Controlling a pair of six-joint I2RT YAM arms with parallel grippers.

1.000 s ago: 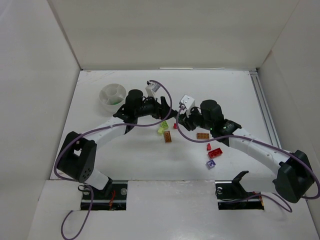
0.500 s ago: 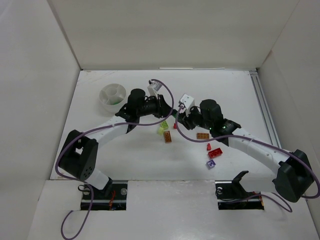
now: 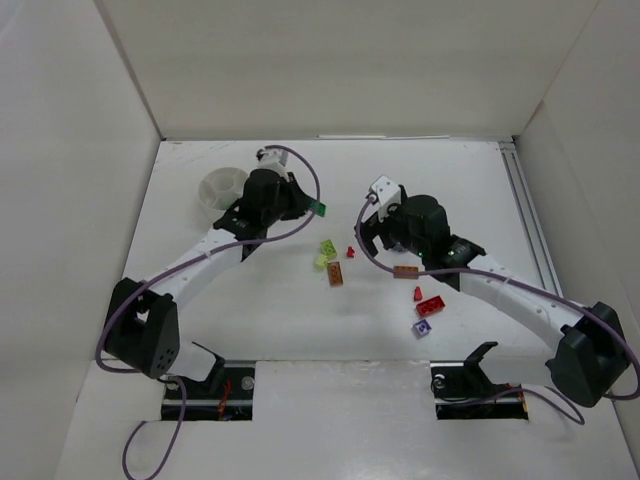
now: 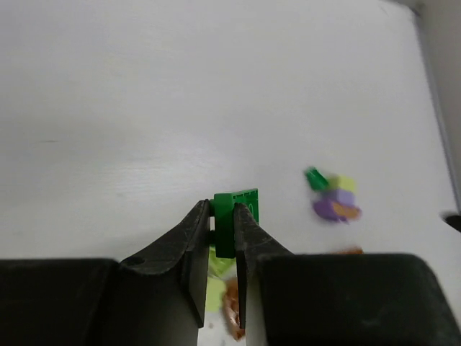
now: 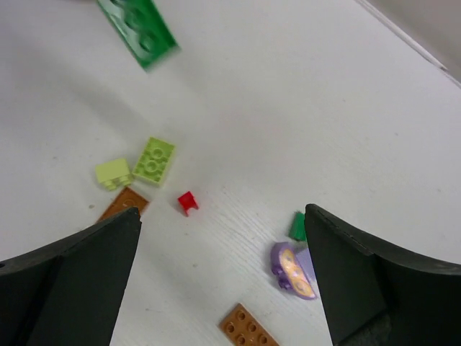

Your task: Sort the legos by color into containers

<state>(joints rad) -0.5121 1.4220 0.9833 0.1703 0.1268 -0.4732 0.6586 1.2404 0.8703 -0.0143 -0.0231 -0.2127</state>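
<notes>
Your left gripper (image 4: 222, 210) is clamped on a green lego (image 4: 243, 199), lifted off the table (image 3: 450, 180). In the top view it sits near the white dish (image 3: 215, 195), at its 3 o'clock. Your right gripper (image 5: 223, 216) has its fingers wide apart with nothing between them. Below it lie 2 lime legos (image 5: 153, 160), an orange-brown lego (image 5: 124, 203) and a tiny red lego (image 5: 187, 202).

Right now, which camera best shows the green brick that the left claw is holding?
The left wrist view: the green brick sits sharp and centred, pinched in the left claw. The right wrist view catches its studded face, blurred, at the top edge. The top external view shows only a green speck.
</notes>
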